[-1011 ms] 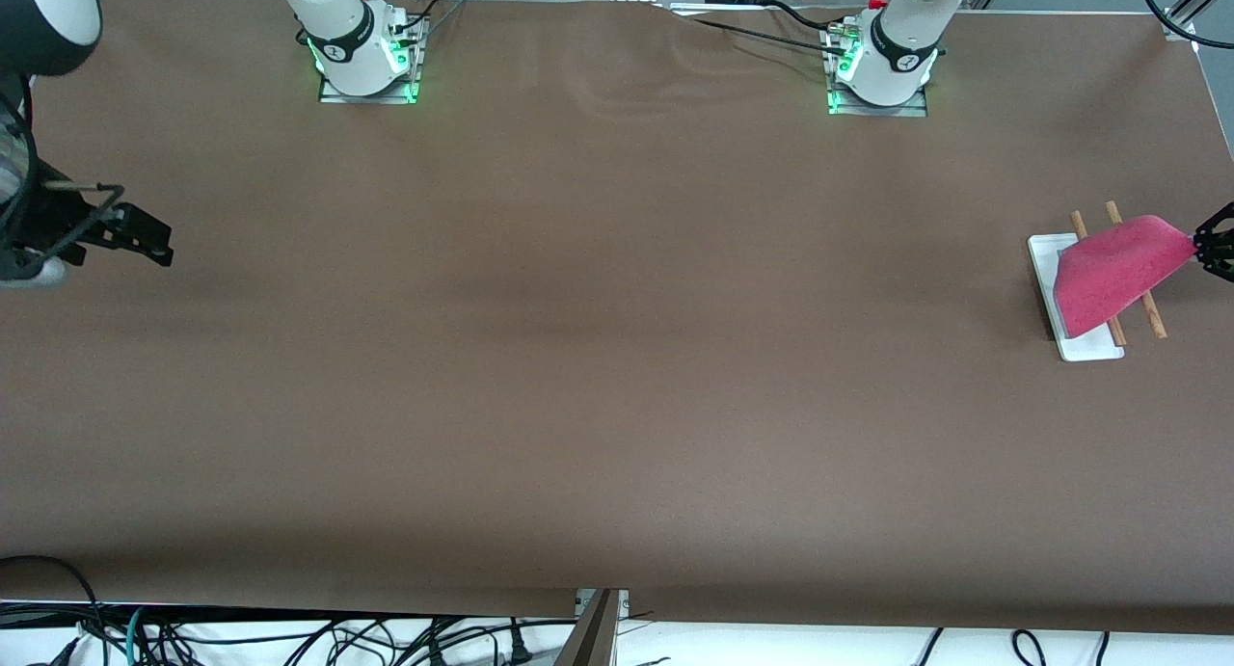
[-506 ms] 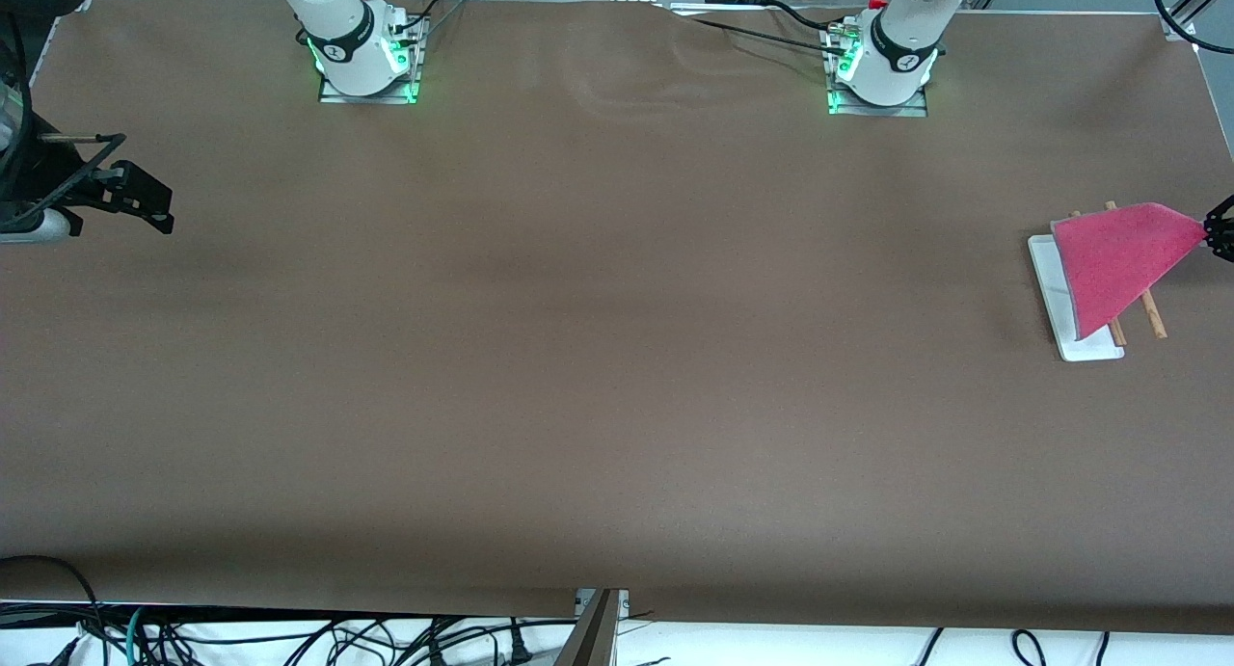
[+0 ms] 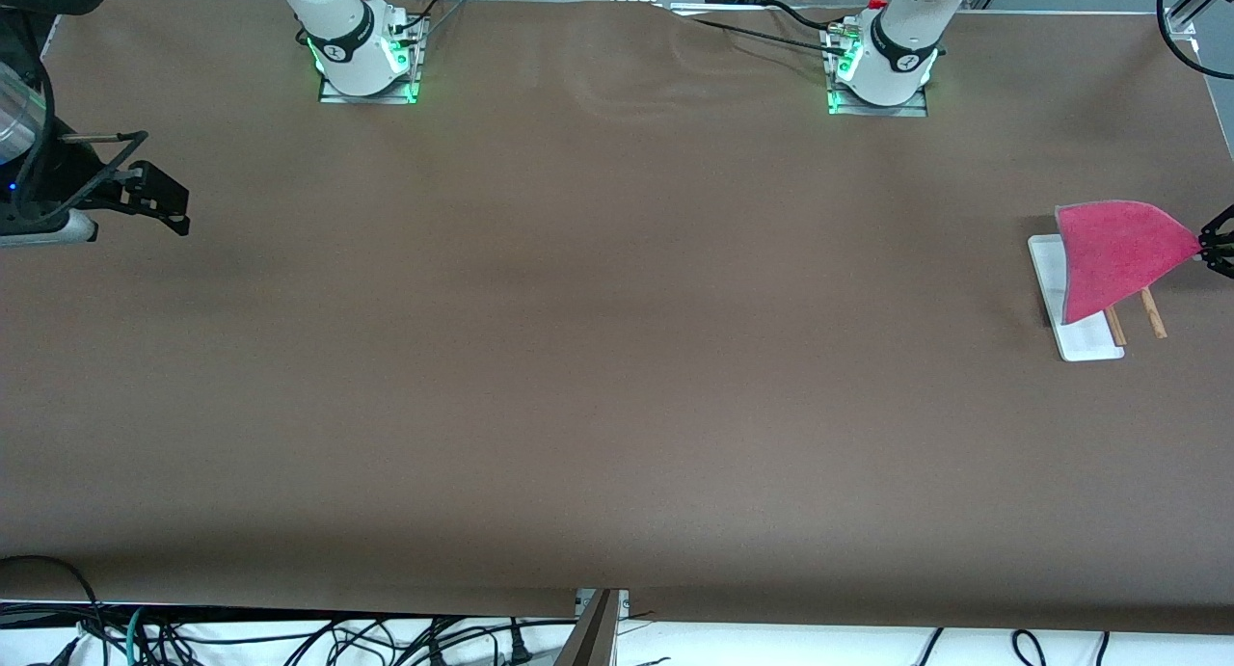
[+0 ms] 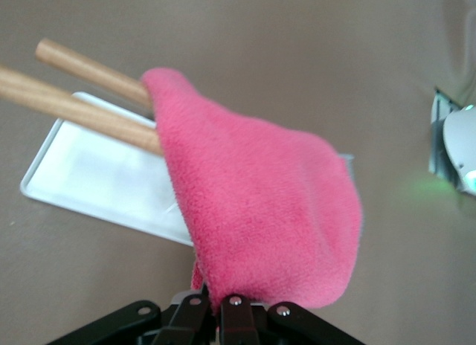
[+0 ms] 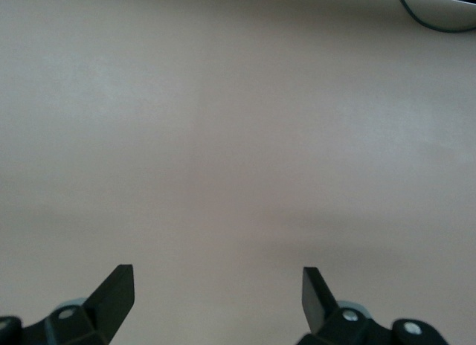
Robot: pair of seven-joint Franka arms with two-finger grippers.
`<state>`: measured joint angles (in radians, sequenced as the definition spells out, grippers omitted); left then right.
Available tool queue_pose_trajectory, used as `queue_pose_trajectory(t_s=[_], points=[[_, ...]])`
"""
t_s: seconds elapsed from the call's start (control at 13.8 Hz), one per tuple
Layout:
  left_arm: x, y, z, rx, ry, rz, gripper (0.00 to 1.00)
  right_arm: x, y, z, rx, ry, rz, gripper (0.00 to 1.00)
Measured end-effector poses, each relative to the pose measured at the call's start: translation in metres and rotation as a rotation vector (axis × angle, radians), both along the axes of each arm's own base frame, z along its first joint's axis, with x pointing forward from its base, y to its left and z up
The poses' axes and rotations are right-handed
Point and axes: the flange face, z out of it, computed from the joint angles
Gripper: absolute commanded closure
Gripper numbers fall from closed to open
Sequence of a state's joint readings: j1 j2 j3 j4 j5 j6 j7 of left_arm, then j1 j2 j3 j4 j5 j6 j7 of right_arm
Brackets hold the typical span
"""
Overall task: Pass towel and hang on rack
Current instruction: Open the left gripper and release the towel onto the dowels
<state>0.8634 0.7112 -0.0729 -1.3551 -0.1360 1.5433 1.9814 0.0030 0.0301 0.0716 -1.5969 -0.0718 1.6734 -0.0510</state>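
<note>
Left gripper (image 3: 1217,244) clamped on towel (image 3: 1109,256) draped over rack (image 3: 1085,336), right gripper (image 5: 217,293) spread wide, waiting over table (image 3: 598,358)

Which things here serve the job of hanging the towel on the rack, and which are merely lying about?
Part of the job:
- towel, draped over the rack's rods
- rack, at the left arm's end of the table
- left gripper, shut on the towel's corner
- right gripper, open, waiting over bare table at the right arm's end

Lying about:
- cables below the table's nearer edge
</note>
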Motion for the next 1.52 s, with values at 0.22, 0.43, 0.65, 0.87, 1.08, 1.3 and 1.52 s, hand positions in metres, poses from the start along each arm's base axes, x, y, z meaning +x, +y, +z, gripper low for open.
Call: queue_pose_trajectory(t_s=[0.22, 0.43, 0.65, 0.87, 1.08, 1.3, 1.52], points=[[-0.005, 0.011, -0.010, 0.006, -0.024, -0.005, 0.28, 0.000, 0.003, -0.002, 0.029, 0.005, -0.001, 0.00], [-0.006, 0.012, -0.017, 0.000, -0.022, -0.005, 0.00, 0.001, 0.001, -0.001, 0.031, 0.004, -0.005, 0.00], [-0.008, 0.019, -0.023, 0.016, -0.031, 0.012, 0.00, 0.001, 0.000, -0.003, 0.032, 0.006, -0.006, 0.00], [0.000, 0.031, -0.019, 0.076, -0.083, 0.022, 0.00, 0.003, 0.000, -0.005, 0.032, 0.010, -0.007, 0.00], [0.007, 0.047, 0.000, 0.122, -0.126, 0.030, 0.00, 0.003, 0.000, -0.006, 0.032, 0.011, -0.007, 0.00], [0.009, 0.053, 0.009, 0.136, -0.142, 0.033, 0.00, 0.003, -0.001, -0.006, 0.033, 0.010, -0.009, 0.00], [0.019, 0.045, 0.023, 0.133, -0.119, 0.069, 0.00, 0.003, -0.001, -0.006, 0.034, 0.010, -0.009, 0.00]])
